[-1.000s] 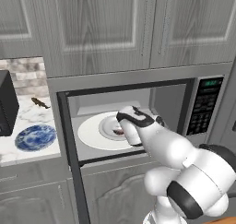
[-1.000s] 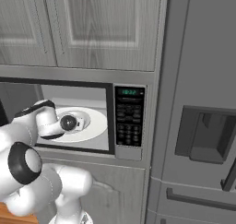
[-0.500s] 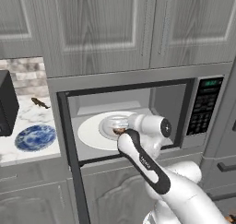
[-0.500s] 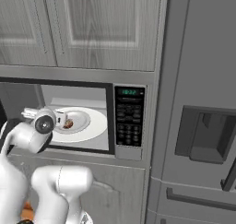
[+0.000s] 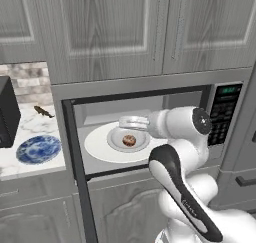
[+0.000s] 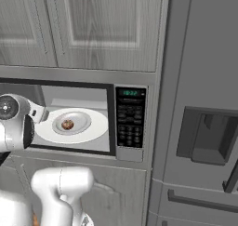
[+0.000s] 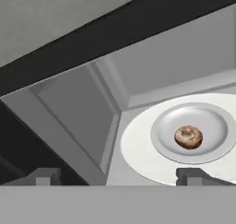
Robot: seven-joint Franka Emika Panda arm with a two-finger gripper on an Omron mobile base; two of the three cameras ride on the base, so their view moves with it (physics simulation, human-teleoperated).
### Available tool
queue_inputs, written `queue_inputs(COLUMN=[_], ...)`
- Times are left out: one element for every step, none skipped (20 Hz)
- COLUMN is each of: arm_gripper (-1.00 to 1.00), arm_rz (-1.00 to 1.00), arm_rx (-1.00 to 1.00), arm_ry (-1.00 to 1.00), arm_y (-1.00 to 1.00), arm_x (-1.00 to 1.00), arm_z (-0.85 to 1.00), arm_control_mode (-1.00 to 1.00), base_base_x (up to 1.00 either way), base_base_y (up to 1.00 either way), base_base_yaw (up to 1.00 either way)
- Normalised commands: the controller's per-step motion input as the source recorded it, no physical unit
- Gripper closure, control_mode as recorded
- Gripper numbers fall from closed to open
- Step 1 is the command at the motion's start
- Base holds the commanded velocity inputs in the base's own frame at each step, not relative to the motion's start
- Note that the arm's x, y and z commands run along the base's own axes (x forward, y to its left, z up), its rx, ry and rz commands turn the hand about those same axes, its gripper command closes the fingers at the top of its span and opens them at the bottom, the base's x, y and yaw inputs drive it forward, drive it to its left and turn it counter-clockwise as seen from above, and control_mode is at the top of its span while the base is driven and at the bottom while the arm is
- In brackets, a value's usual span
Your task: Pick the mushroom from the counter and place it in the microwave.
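Grey panelled cabinet doors fill the wall above the large grey built-in microwave, whose black-framed door stands swung open toward the left. Inside, the round white turntable plate carries a shallow grey dish. The small round brown-tan mushroom rests at the centre of that dish, touching nothing else. The keypad panel with green display sits at the right of the cavity.

The robot's hand is level with the cavity opening, near the front right of the turntable. In the hand view its two dark fingertips stand far apart, with nothing between them; the hand is wide open and holds nothing. The mushroom lies well clear of both tips, further into the cavity.

Left of the microwave, the white marble table with grey veins carries a blue patterned plate, a thin dark elongated scrap near the tiled back wall, and a black box at the left edge. Right of the microwave stands a tall grey appliance with a recessed dispenser.
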Motion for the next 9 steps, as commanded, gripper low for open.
queue_inputs(arm_gripper=[-1.00,-1.00,-1.00,-1.00,-1.00,-1.00,-1.00,-1.00,-1.00], arm_rz=[-0.01,0.00,0.00,0.00,0.00,0.00,0.00,0.00,0.00], arm_rx=[0.00,0.00,-0.02,-0.02,-0.03,-0.05,-0.09,-0.09,-0.11], arm_ry=[0.28,0.27,0.27,0.28,0.28,0.24,0.15,0.05,0.00], arm_y=[-0.30,-0.34,-0.39,-0.44,-0.52,-0.57,-0.65,-0.74,-0.72], arm_x=[-1.00,-1.00,-1.00,-1.00,-1.00,-1.00,-1.00,-1.00,-1.00], arm_z=[0.95,0.92,0.91,0.91,0.84,0.70,0.47,0.29,0.09], arm_control_mode=[-1.00,-1.00,-1.00,-1.00,-1.00,-1.00,-1.00,-1.00,-1.00], base_base_x=[0.00,0.00,0.00,0.00,0.00,0.00,0.00,0.00,0.00], base_base_y=[0.00,0.00,0.00,0.00,0.00,0.00,0.00,0.00,0.00], base_base_yaw=[0.00,0.00,0.00,0.00,0.00,0.00,0.00,0.00,0.00])
